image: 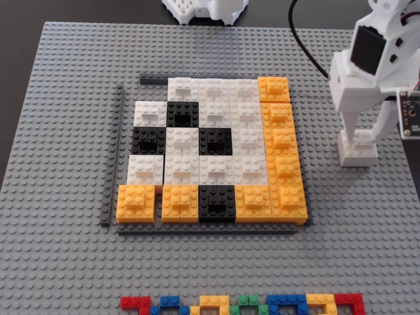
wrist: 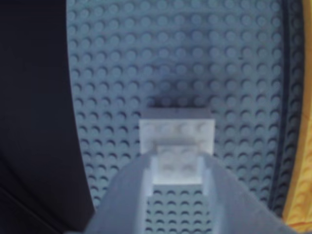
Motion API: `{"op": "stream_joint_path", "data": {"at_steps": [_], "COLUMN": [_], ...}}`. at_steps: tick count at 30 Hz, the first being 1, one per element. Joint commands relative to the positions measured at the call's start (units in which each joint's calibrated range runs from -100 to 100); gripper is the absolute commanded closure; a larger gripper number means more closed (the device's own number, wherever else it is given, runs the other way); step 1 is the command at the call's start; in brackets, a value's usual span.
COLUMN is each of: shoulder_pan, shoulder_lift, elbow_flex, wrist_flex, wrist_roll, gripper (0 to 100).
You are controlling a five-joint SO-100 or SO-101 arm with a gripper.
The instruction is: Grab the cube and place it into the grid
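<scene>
The white cube (image: pixel 357 156) sits on the grey baseplate to the right of the grid (image: pixel 282 151), a mosaic of white, black and orange blocks. The grid's top-left cell is bare baseplate. My gripper (image: pixel 359 138) reaches down onto the cube. In the wrist view the cube (wrist: pixel 175 129) lies ahead of my gripper (wrist: pixel 178 163), whose two fingers press against the sides of its raised 2x2 brick. The cube still rests on the studs.
The big grey studded baseplate (image: pixel 65 131) covers the table. Thin dark grey strips (image: pixel 113 157) edge the grid at left, top and bottom. A row of small multicoloured bricks (image: pixel 243 304) lies at the front edge. A white arm base (image: pixel 207 10) stands at the back.
</scene>
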Motion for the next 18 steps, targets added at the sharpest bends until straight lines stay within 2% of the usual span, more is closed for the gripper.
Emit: {"op": "stream_joint_path", "data": {"at_steps": [1,18], "shoulder_pan": [0.46,2.22], "shoulder_lift": [-1.98,-20.39], "elbow_flex": [-2.03,-4.93], "wrist_flex": [-0.22,6.76], "wrist_roll": [0.15,4.44], "gripper": [94,94]}}
